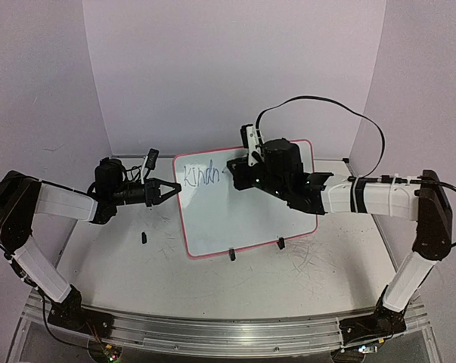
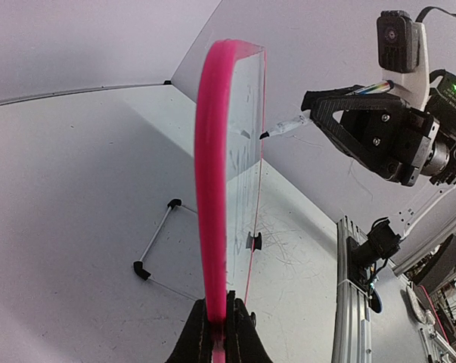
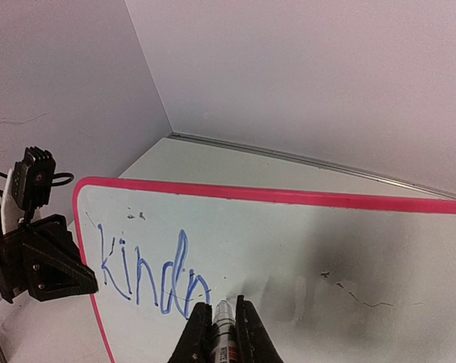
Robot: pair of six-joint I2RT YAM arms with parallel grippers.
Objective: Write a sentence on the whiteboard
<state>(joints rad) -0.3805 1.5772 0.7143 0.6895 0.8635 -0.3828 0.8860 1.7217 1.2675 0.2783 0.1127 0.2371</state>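
whiteboard edge in left pincer; marker in right pincer.

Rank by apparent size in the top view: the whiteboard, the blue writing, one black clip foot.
1. whiteboard, by far the largest.
2. blue writing, near its upper left.
3. black clip foot, smallest.

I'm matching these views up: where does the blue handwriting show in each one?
Top external: blue handwritten marker word, upper left of the glossy white board.
Left wrist: not legible; the board stands edge-on.
Right wrist: the word sits lower left, beside the white marker's tip.
Shared landmark: the board's pink-red frame.
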